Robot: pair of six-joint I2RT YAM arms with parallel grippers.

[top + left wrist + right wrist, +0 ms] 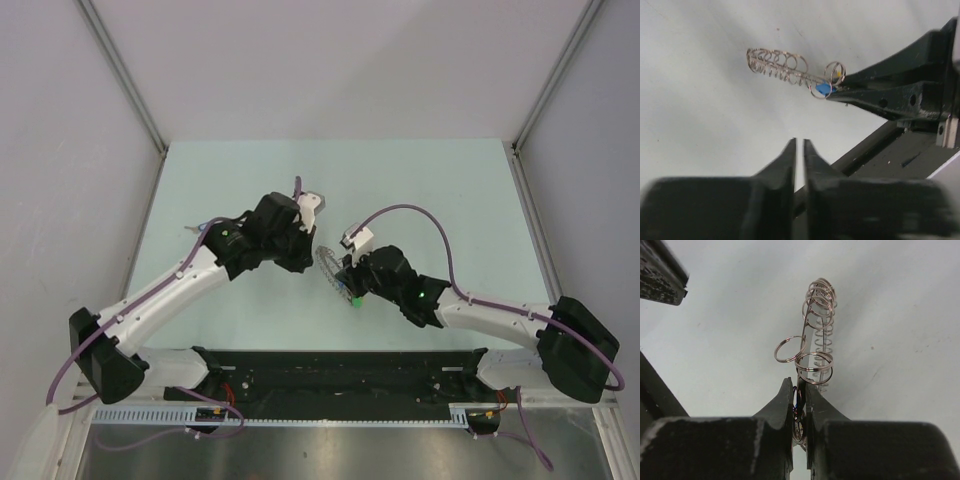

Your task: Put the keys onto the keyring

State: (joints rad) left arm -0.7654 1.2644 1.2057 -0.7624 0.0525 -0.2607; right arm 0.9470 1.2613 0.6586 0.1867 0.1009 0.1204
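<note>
Grip: right gripper (799,386) clenched on coiled silver metal keyring (820,300), left gripper (799,142) closed empty. Steady ring ahead of left jaws.

The left end effector (799,149) has its fingers nearly together, nothing between them. Beyond, the right end effector (834,90) pinches the keyring (782,67) edge-on above the table (700,125), with a blue key (823,89) and a yellow key (838,74) at its grip.

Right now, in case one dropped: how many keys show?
4: blue key and yellow key by the right jaws, beside the keyring; green key seen from above; another blue key on the table at the left. More may be hidden.
</note>
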